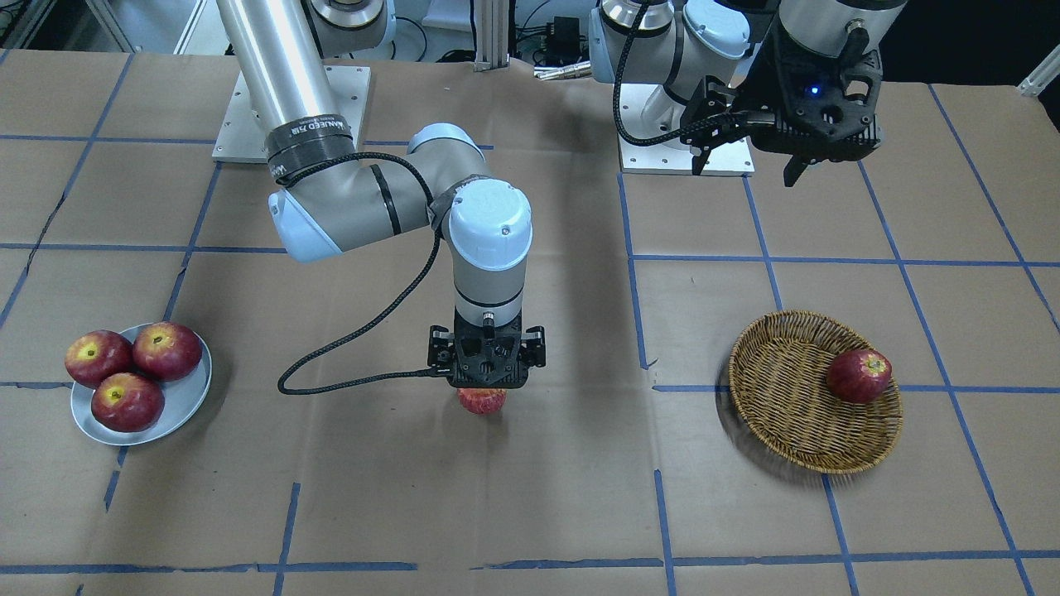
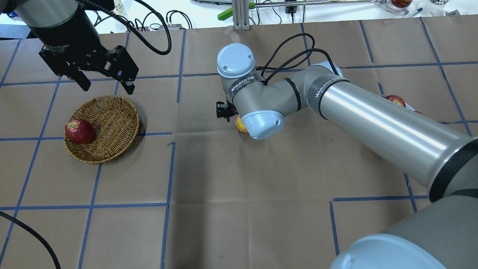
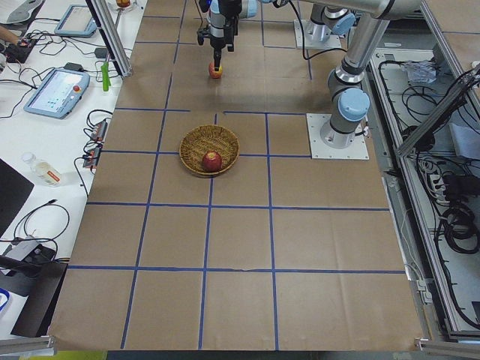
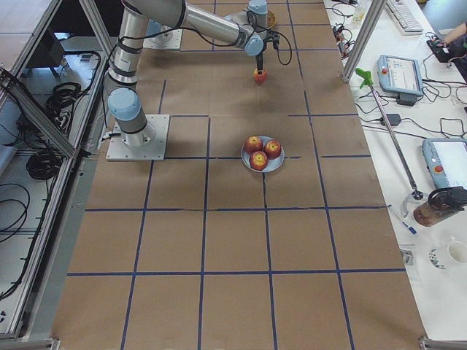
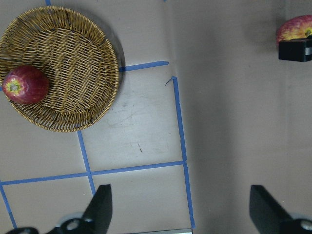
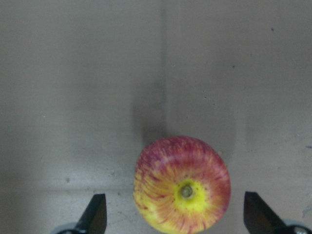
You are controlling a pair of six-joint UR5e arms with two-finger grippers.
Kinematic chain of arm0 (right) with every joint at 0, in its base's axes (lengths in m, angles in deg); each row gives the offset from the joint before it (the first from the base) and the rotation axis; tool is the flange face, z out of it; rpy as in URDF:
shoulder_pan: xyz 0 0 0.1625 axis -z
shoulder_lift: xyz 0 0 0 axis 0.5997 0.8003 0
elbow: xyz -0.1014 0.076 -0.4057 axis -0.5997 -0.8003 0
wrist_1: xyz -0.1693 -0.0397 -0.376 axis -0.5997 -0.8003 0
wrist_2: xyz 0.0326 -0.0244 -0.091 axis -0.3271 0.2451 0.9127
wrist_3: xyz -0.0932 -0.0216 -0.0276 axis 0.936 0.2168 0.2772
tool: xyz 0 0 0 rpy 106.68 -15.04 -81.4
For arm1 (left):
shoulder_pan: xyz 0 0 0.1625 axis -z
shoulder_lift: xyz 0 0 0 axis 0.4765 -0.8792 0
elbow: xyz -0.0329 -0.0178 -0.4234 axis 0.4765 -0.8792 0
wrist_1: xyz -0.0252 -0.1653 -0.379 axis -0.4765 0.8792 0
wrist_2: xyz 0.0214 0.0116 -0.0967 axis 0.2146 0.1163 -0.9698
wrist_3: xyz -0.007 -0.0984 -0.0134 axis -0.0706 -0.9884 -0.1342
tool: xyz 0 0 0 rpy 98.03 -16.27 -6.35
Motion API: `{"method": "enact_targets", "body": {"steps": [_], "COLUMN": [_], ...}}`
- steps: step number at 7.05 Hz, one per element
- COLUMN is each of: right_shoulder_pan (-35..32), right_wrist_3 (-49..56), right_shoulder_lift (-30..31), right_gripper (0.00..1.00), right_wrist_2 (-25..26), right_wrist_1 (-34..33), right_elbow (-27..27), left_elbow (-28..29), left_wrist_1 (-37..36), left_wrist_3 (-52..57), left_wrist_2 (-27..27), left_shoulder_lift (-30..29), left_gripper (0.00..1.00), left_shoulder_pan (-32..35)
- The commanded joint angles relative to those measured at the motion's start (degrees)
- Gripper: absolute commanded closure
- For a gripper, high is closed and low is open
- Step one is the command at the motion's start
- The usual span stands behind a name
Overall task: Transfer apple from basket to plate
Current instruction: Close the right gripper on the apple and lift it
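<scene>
The pale pinkish-red apple [image 1: 482,402] with a yellow stem patch sits on the brown paper at mid-table, outside the basket and the plate. My right gripper [image 1: 484,387] hangs straight over it. In the right wrist view the apple [image 6: 181,185] lies between the two fingertips [image 6: 97,217], which stand wide apart and do not touch it. The wicker basket [image 1: 787,414] holds one dark red apple [image 1: 859,375]. My left gripper [image 2: 108,89] is open and empty, raised behind the basket [image 2: 112,123]. The grey-blue plate [image 1: 195,397] holds three dark red apples.
Blue tape lines grid the brown paper. The right arm's cable [image 1: 331,372] loops down toward the table beside the gripper. The two arm bases [image 1: 290,116] stand at the robot's edge. Tablets and cables lie on side benches off the table.
</scene>
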Motion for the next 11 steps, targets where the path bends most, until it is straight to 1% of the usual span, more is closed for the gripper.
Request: {"method": "enact_targets", "body": {"steps": [1, 3, 4, 7, 8, 9, 10, 11], "right_shoulder_pan": [0.4, 0.4, 0.3, 0.0, 0.1, 0.1, 0.2, 0.2], "right_wrist_3": [-0.1, -0.2, -0.1, -0.1, 0.0, 0.0, 0.0, 0.0], "right_shoulder_lift": [-0.8, -3.3, -5.2, -4.8, -4.7, -4.3, -3.9, -2.9], "right_gripper": [0.0, 0.0, 0.0, 0.01, 0.06, 0.16, 0.29, 0.37], "right_wrist_2": [0.9, 0.6, 0.8, 0.8, 0.8, 0.8, 0.7, 0.7], "right_wrist_1": [-0.6, -2.0, -5.1, -4.3, -4.3, -4.1, -1.5, -0.8], "right_elbow": [0.3, 0.2, 0.0, 0.0, 0.0, 0.0, -0.3, -0.4], "left_elbow": [-0.1, -0.2, -0.5, -0.7, -0.9, -1.2, -1.2, -1.1], "left_wrist_1": [-0.2, -0.3, -0.3, -0.3, -0.3, -0.3, -0.3, -0.3], "left_wrist_3": [-0.1, -0.1, -0.1, -0.1, -0.1, -0.1, -0.1, -0.1], "left_wrist_2": [-0.1, -0.2, -0.2, -0.1, -0.1, -0.1, -0.1, -0.2], "left_shoulder_lift": [-0.2, -0.9, -0.4, -0.4, -0.4, -0.2, -0.1, -0.2], "left_gripper": [0.01, 0.01, 0.01, 0.0, 0.01, 0.01, 0.01, 0.0], "left_shoulder_pan": [0.3, 0.3, 0.3, 0.3, 0.3, 0.3, 0.3, 0.4]}}
